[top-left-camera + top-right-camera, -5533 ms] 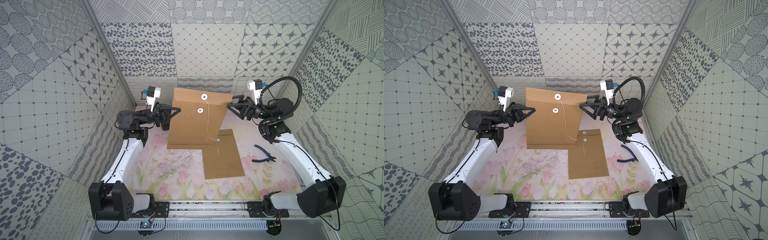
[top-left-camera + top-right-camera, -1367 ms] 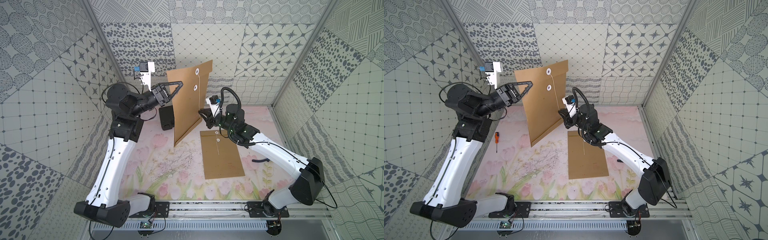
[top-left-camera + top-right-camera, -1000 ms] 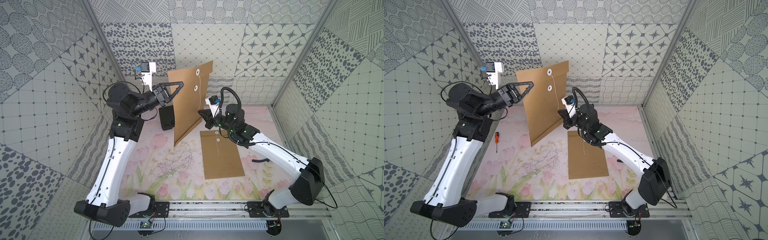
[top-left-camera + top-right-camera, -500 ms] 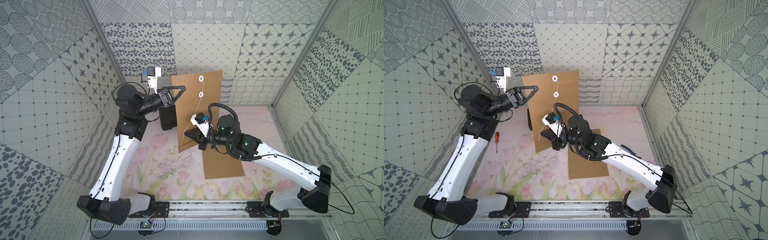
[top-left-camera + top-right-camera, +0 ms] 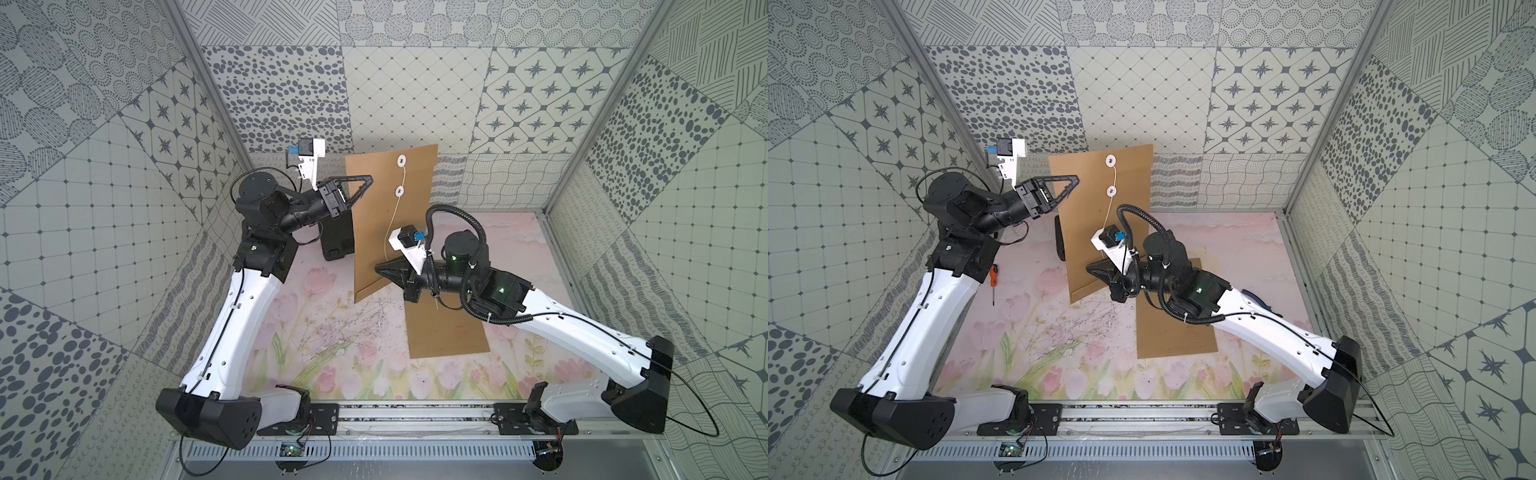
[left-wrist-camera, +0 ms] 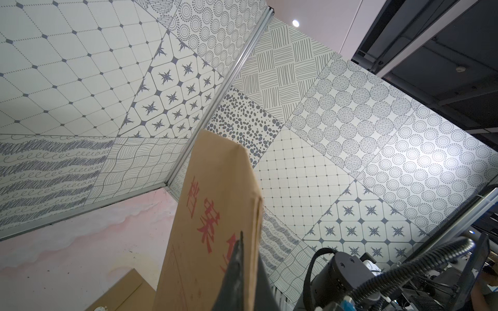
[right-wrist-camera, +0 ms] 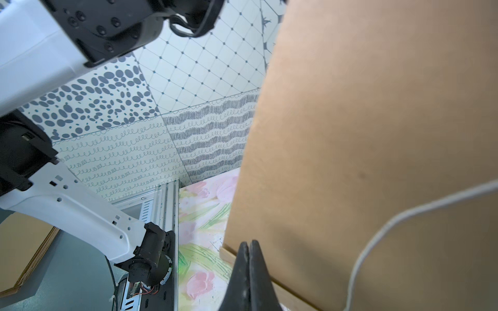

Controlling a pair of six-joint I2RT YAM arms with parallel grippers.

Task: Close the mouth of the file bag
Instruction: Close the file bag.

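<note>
We see left hand [image 5: 368,181] pinching upright file bag [image 5: 374,232] by its edge | right hand [image 5: 380,266] pressed together near bag's lower part

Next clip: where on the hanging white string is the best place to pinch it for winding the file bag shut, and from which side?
Probably pinch the string on its free stretch below the lower button, coming from the button face, the right gripper's side. It hangs loose off the upright file bag there; the left gripper clamps a side edge.
</note>
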